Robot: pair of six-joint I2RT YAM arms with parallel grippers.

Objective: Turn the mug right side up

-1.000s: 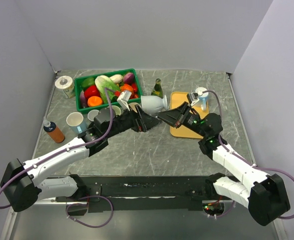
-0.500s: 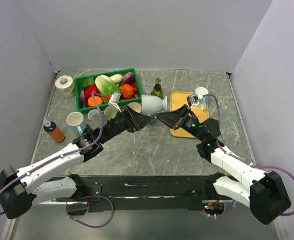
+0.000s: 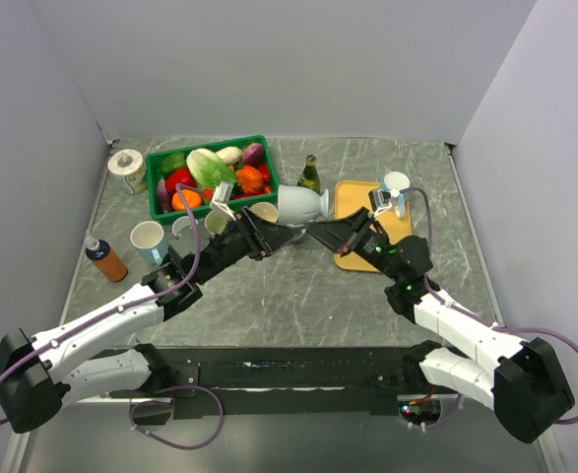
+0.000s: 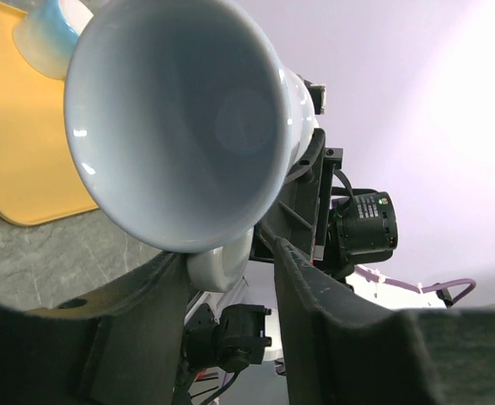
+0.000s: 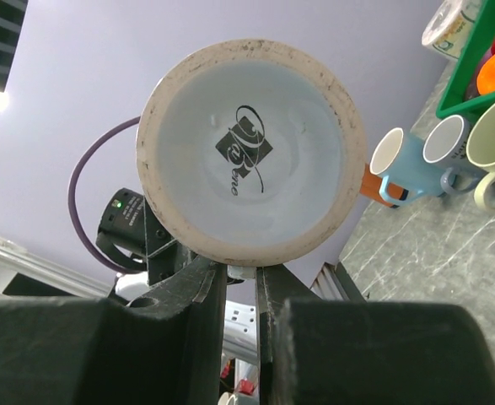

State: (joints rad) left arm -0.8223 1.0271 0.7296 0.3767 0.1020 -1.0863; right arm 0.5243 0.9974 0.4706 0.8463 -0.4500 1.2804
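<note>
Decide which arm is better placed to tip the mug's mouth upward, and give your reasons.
Left, probably. The right end effector looks clamped on the mug below the base, its fingers close together. The left end effector only straddles the handle, with a gap showing, but it faces the open mouth, so swinging it to point down would turn the mouth up.

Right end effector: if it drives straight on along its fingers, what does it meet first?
The mug. Its base fills the right wrist view just above the right end effector, apparently in contact. Beyond the mug is the left end effector, though depth there is unclear.
</note>
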